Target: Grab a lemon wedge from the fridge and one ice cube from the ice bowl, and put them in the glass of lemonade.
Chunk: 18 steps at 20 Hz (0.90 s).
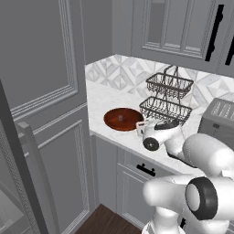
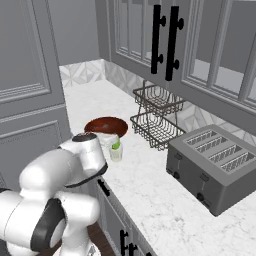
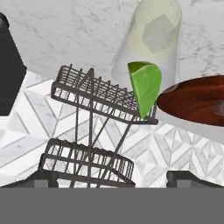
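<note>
Dark fingertips (image 3: pixel 43 178) stand wide apart at the bottom of the hand view, so the gripper (image 3: pixel 116 180) is released and grasps nothing.

Just ahead of it the wedge (image 3: pixel 144 87) is free of both fingers. It is a bright yellow-green piece with a curved rind side and a flat cut face that narrows to a point. In the right base view it sits at the mouth of the glass (image 2: pixel 116 153). I cannot tell whether it is still dropping or has already come to rest there.

Beyond the wedge, along the gripper's line, the glass is a pale, translucent tumbler on the marble counter (image 2: pixel 150 185). A faint faceted block inside it looks like the ice cube (image 3: pixel 159 33).

The reddish-brown bowl (image 1: pixel 109 119) lies just beside the glass, and the wire basket (image 3: pixel 92 92) stands farther out, against the tiled wall.

By my reading the task is nearly finished. The ice seems to be in and the wedge has been let go over the drink. What is left is for the wedge to settle inside and for the arm to pull clear without knocking the glass.
</note>
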### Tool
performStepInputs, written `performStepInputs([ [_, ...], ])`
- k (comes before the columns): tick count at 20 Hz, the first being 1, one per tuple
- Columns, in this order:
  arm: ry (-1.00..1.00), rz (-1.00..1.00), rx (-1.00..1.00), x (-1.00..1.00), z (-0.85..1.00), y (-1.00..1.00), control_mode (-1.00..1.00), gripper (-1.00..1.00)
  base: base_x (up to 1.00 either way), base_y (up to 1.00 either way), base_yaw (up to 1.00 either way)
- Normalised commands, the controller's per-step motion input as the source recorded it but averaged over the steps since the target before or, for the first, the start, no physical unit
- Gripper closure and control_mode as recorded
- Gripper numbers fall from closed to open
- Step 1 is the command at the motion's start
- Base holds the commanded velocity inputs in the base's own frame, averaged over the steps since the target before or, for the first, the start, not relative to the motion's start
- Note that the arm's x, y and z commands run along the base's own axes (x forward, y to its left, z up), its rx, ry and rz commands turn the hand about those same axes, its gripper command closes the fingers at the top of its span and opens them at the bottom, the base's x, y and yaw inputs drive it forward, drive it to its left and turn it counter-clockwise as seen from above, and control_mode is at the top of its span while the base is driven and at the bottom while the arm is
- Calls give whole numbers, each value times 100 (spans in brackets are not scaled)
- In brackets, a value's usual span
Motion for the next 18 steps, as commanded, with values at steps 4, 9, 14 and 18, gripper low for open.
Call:
performStepInputs([
  [4, -6, -7, 26, -83, 100, 9, -100, -100, 0, 0, 0],
  [9, 0, -8, 51, -64, 100, 0, -100, -100, 0, 0, 0],
  [14, 13, -8, 25, -84, 97, 4, -100, -100, 0, 0, 0],
  [18, 24, 0, 14, -100, 61, 8, -100, -100, 0, 0, 0],
])
